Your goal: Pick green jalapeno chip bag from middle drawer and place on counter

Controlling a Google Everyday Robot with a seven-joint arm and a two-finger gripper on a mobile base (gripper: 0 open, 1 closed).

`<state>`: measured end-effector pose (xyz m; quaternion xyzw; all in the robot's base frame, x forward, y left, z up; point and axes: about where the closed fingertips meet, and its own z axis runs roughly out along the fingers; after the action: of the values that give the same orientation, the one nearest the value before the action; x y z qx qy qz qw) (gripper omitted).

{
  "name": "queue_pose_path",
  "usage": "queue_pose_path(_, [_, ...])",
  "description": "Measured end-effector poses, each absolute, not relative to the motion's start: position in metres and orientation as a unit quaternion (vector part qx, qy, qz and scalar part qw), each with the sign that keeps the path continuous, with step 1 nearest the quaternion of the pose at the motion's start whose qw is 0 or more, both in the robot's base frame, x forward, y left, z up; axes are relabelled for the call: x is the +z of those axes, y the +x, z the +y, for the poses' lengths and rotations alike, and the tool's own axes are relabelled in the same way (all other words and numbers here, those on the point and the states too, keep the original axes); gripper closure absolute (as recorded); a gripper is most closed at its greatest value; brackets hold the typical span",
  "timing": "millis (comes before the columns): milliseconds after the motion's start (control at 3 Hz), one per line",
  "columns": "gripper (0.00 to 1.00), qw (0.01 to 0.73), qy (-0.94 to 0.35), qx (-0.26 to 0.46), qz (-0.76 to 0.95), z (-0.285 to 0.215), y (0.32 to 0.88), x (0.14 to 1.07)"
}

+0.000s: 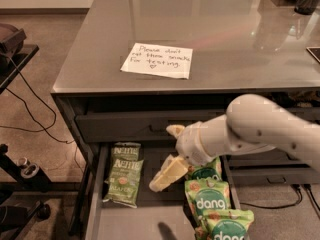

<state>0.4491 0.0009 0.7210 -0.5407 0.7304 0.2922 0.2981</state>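
Observation:
The green jalapeno chip bag [123,180] lies flat on the left side of the open middle drawer [134,220], with a second bag like it [126,150] overlapping just behind. My gripper [162,158] hangs over the drawer's middle, just right of the bags and not touching them. Its cream fingers [166,174] are spread and hold nothing. My white arm comes in from the right. The counter [225,39] spreads above the drawers.
A handwritten paper note [157,60] lies on the counter's front. Brighter green "dang" bags [207,199] fill the drawer's right side under my arm. A closed drawer front [120,126] sits above. Black stand and cables [20,114] are at left.

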Motion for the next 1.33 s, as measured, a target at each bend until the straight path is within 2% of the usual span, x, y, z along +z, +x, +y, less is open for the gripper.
queue_pose_path(667, [0.00,0.303,-0.603,0.310,0.669,0.074,0.458,0.559])
queue_pose_path(1000, [0.00,0.295,-0.614,0.331,0.653,0.102,0.465,0.512])
queue_pose_path(1333, [0.00,0.291,-0.612,0.337,0.654,0.104,0.461,0.508])
